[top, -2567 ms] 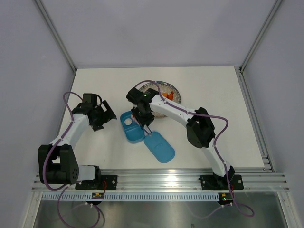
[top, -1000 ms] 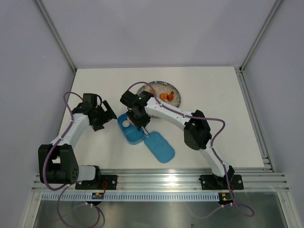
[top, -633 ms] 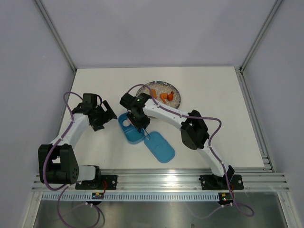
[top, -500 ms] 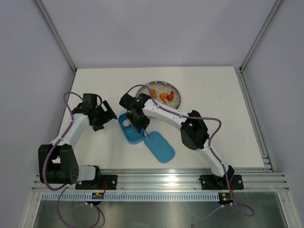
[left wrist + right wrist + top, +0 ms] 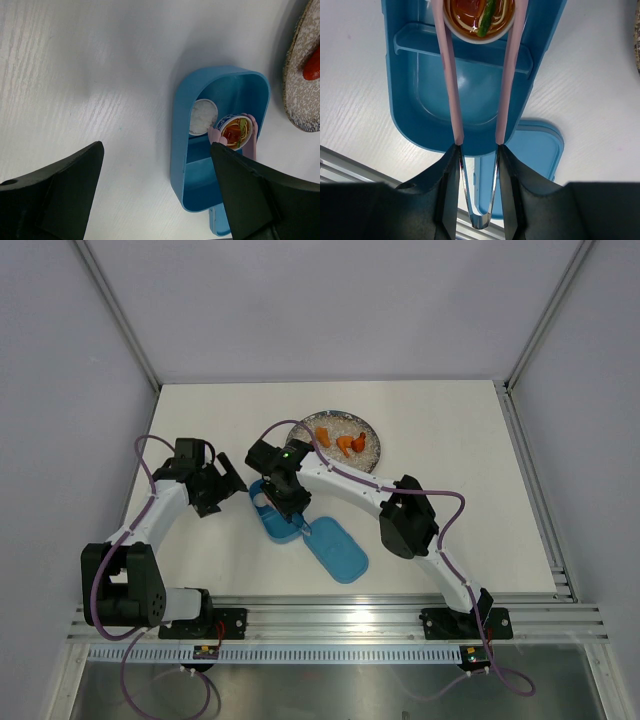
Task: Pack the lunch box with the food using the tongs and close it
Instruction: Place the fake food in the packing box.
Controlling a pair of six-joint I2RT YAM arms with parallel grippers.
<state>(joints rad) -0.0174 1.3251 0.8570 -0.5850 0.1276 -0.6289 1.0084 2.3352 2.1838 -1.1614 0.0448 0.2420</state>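
**A:** White table (image 5: 450,500), grey walls. Overhead view: blue lunch box (image 5: 270,528) left of centre, largely hidden under the right gripper (image 5: 286,498). Its lid (image 5: 337,550) lies flat, touching its near end. Orange chunks (image 5: 345,442) sit on the speckled plate (image 5: 372,450) behind.

**B:** Right wrist view adds: jaws clamped on the pink tongs (image 5: 451,85), whose tips clasp a small noodle bowl (image 5: 477,17) in the compartment beyond the divider (image 5: 465,50).

**A:** Left wrist view: a white rice cup (image 5: 202,116) beside that bowl. Left gripper (image 5: 156,147) spread wide, empty, near the box.
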